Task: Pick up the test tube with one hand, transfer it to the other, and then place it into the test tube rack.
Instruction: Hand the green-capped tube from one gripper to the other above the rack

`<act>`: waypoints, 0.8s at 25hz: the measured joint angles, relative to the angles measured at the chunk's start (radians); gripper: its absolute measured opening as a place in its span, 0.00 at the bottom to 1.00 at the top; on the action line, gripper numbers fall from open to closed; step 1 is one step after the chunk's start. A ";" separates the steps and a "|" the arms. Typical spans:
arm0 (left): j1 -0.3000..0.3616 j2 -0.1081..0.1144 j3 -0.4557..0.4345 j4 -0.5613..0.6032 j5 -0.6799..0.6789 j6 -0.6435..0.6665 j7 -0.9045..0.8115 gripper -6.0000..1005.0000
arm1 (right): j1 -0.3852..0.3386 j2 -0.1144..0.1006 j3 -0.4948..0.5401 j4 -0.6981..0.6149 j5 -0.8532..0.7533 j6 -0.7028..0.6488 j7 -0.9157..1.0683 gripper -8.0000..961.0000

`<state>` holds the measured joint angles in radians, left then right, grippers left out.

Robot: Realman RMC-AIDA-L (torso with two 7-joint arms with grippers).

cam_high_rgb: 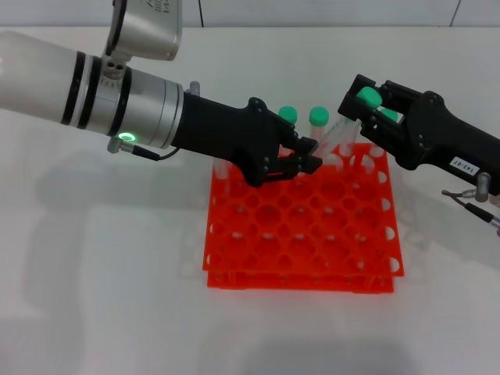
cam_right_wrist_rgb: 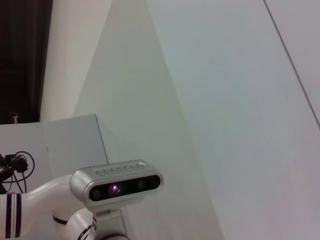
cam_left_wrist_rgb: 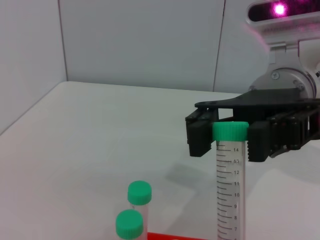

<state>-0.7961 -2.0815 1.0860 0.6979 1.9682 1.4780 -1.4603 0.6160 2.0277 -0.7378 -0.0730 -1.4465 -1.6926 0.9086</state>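
Observation:
The test tube (cam_high_rgb: 345, 133) is tilted over the back of the orange-red rack (cam_high_rgb: 301, 279), green cap up. My right gripper (cam_high_rgb: 369, 100), black with a white label, is closing on the cap. In the left wrist view its fingers (cam_left_wrist_rgb: 202, 137) are at both sides of the cap of the tube (cam_left_wrist_rgb: 230, 190). My left gripper (cam_high_rgb: 314, 155), unlabelled, on the thick white-and-silver arm, reaches in from the left and is shut on the tube's lower part. The right wrist view shows none of these.
Two other green-capped tubes (cam_high_rgb: 287, 115) (cam_high_rgb: 318, 117) stand in the rack's back row just behind my left gripper. Two more, at the rack's right end, show in the left wrist view (cam_left_wrist_rgb: 139, 192) (cam_left_wrist_rgb: 130, 223). A white table (cam_high_rgb: 101, 297) surrounds the rack.

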 joint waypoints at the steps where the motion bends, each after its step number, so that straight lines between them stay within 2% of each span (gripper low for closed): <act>1: 0.000 0.000 0.000 0.000 0.000 -0.002 0.000 0.20 | 0.000 0.000 0.000 0.000 0.000 0.000 -0.001 0.40; 20: 0.005 -0.003 0.000 -0.001 -0.007 -0.008 0.000 0.20 | 0.007 0.000 -0.010 -0.004 0.011 0.005 -0.030 0.29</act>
<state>-0.7914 -2.0846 1.0860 0.6964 1.9616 1.4701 -1.4599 0.6230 2.0277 -0.7482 -0.0768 -1.4352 -1.6877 0.8784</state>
